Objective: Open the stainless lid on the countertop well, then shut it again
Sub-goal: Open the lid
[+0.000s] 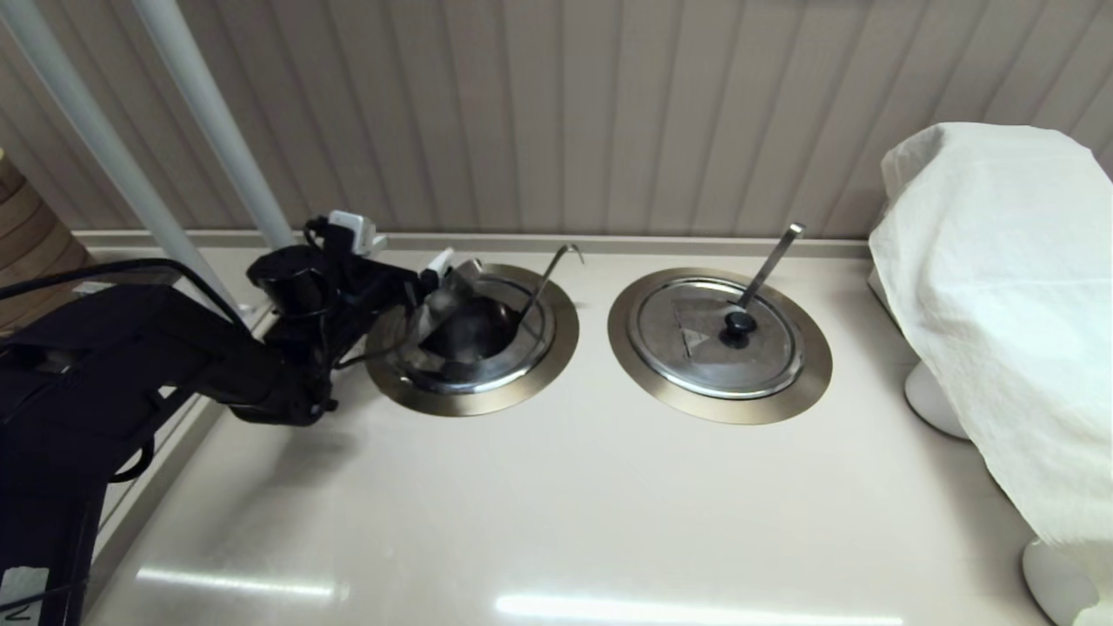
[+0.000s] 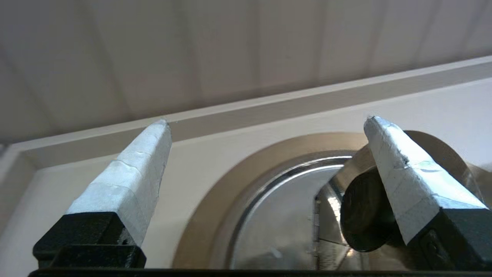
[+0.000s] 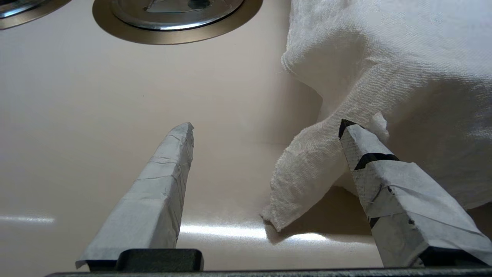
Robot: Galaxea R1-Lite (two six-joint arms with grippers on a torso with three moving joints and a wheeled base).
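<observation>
The lid point(image 1: 465, 326) is half-raised, tilted up inside the well point(image 1: 474, 396) near the worktop's point(image 1: 556, 504) back edge towards its left side, so the opening step looks to be in hand, or the lid is on its way back down; which of the two cannot be told. The left hand point(image 1: 439, 274) is at the lid's raised edge, its fingers spread wide. In the left wrist view one finger point(image 2: 403, 169) lies against the black knob point(image 2: 363, 211) while the other stands well clear, so nothing is clamped. The next move probably calls for pushing the lid further open with that finger, and drawing the open hand away to the left. The well holds a hooked wire handle point(image 1: 548, 278) leaning out at the back; its contents are hidden. The second well point(image 1: 720, 409), to its right, is covered by its own lid point(image 1: 717, 339) with a flat bar handle point(image 1: 769, 261) sticking out. The right hand point(image 3: 265, 154) hovers released over the worktop beside the white cloth point(image 3: 384, 77).
</observation>
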